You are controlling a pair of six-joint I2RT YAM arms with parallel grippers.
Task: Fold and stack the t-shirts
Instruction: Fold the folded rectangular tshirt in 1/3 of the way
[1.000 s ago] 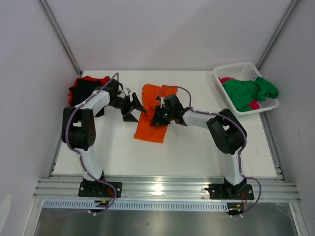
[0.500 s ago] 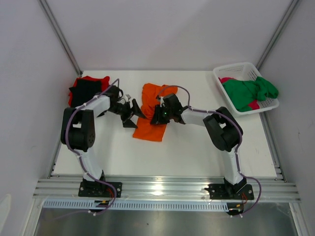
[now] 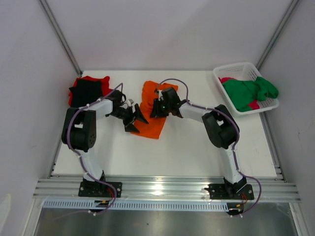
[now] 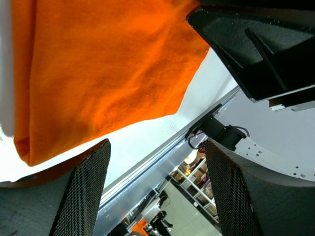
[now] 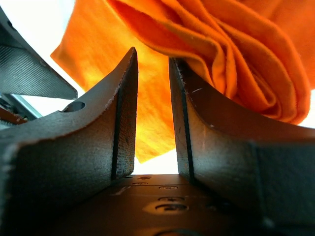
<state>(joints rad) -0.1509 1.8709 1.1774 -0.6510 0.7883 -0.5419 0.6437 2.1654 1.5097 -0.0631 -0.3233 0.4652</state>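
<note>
Nearest the arm bases, bare white table point(image 3: 197, 152) is showing. Beyond it, mid-table, the bright orange cloth t-shirt point(image 3: 151, 128) is lying partly folded, narrow and bunched at its far end.

The left gripper point(image 3: 135, 119) is hovering at the shirt's left edge. Its fingers point(image 4: 83, 196) are standing wide apart with nothing between them and the cloth lying just past the tips. The right gripper point(image 3: 153, 109) is pressing in over the bunched folds. Its fingers point(image 5: 123, 113) are showing a narrow gap, and I cannot tell whether cloth is pinched at the tips.

Further back on the left, a black t-shirt point(image 3: 84, 91) is resting on a red one point(image 3: 91, 79). At the far right, a white plastic lattice basket point(image 3: 236, 66) is holding a green t-shirt point(image 3: 248, 93) and a pink one point(image 3: 226, 79).

The orange shirt's fold appears to be in hand. The next move is likely calling for the left gripper to close on the near edge so both arms can lay the cloth flat.
</note>
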